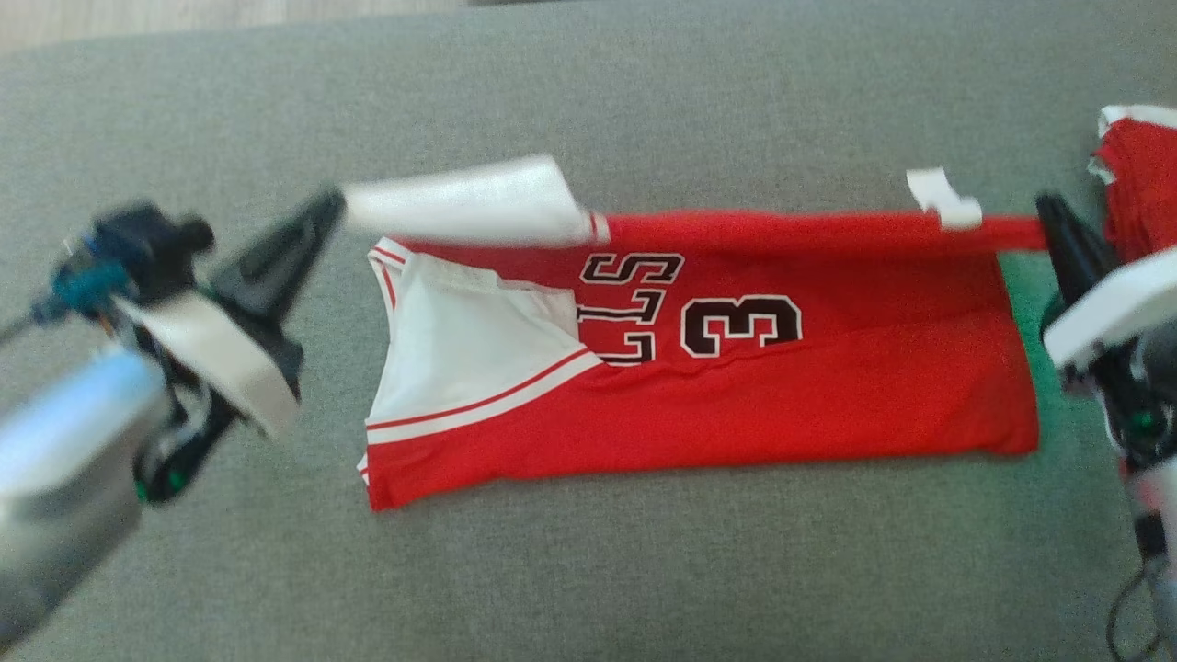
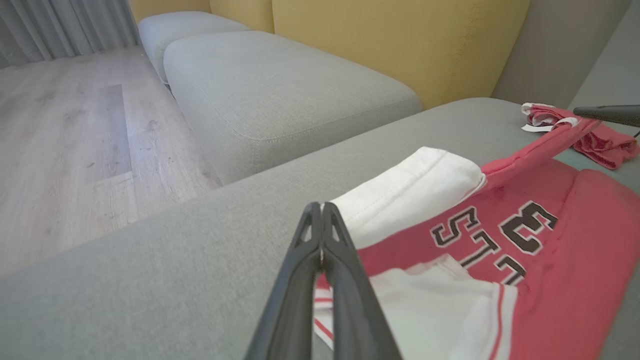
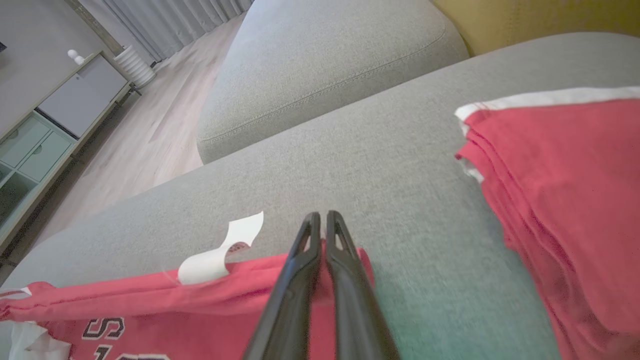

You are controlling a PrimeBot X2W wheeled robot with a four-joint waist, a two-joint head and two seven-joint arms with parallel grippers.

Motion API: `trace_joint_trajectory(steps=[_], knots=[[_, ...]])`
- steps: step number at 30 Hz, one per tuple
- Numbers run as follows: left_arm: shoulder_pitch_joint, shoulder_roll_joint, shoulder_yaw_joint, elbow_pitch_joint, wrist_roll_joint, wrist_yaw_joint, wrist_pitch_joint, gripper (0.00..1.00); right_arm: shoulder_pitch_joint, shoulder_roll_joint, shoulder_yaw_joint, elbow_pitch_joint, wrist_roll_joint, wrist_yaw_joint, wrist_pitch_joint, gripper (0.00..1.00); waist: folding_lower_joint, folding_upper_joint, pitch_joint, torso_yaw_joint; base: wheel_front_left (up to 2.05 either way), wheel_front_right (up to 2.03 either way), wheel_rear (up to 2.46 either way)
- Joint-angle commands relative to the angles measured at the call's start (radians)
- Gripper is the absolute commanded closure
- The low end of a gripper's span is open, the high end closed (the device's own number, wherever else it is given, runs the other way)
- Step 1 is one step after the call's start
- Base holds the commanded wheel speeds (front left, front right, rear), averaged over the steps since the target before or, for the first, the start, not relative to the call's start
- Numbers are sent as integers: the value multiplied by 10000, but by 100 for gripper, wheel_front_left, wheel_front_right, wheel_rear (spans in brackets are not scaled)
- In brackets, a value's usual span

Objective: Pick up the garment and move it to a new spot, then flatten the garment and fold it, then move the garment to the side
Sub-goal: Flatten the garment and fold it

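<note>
**A:** Where is the garment, and why is one side up in the air?

**B:** The red jersey with white sleeves and black lettering (image 1: 782, 395) lies lengthwise on the broad grey fabric cushion (image 1: 588, 92). Its near half is flat and its far edge is lifted. The left gripper (image 1: 328, 208) is clamped tight on the white sleeve (image 1: 460, 207) at the collar end. The right gripper (image 1: 1050, 210) is pinched closed on the red hem corner at the other end.

**A:** Why grip at the two ends?

**B:** Tension. The raised edge runs as a straight, taut line between them. I judge this to be the fold itself, with the far edge about to be carried over onto the near one. A straight edge should give a clean crease along the length.

**A:** Anything that could spoil it?

**B:** The white sleeve curls over beside the left fingers and might land doubled. A small white label (image 1: 938, 195) sticks up just beside the right gripper, which looks harmless.

**A:** And the red cloth further right?

**B:** That is another folded red garment with white trim (image 1: 1145, 175), lying apart from the jersey. It probably marks the side spot.
</note>
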Motion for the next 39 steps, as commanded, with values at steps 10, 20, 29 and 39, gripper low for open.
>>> trace_joint_trajectory(steps=[10,20,29,39], knots=[[1711,855,457,-1621,68,1007,-204,100,1969,18,-707,-1421,-247,37,116,100,2,0,-444,191,0,0,0],[2984,257,1264,-1800,503,1485,-212,74,2632,698,-1122,-1849,-761,37,82,0,2,0,-199,163,0,0,0],[5183,-892,3663,-1850,2139,2553,-213,0,3914,1303,-1631,-2509,-617,37,-1359,0,2,0,-782,22,0,0,0],[8586,-3219,6757,-3429,6127,4528,-213,0,4451,2183,-2437,-1962,-1713,37,-1837,0,2,0,-1514,386,0,0,0]])
